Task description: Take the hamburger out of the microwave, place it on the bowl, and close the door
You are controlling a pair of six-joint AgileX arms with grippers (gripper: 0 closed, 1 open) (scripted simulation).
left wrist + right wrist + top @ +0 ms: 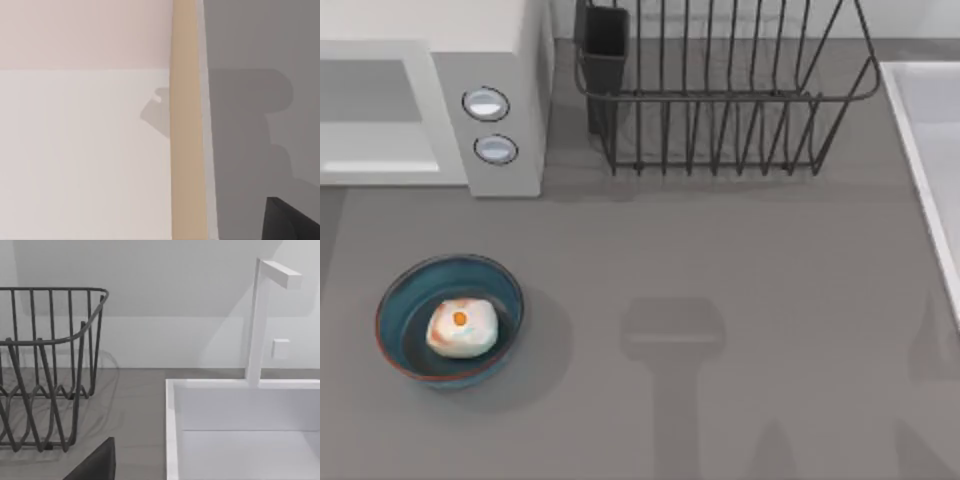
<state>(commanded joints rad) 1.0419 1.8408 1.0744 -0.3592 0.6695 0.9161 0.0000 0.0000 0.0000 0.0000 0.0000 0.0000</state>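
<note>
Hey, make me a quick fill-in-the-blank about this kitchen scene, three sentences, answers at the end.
1. The hamburger lies in the ____.
2. The microwave has ____ round knobs on its front.
3. The black wire rack stands to the ____ of the microwave in the top view.

Missing words: bowl; two; right

Whitish hamburger in the teal bowl, microwave door open

The small whitish, orange-patched hamburger [461, 328] lies inside the round blue-teal bowl [395, 300] at the table's left; behind it stands the white boxy microwave [505, 60], its door [375, 110] open, beside a black wire dish rack [730, 95].
</note>
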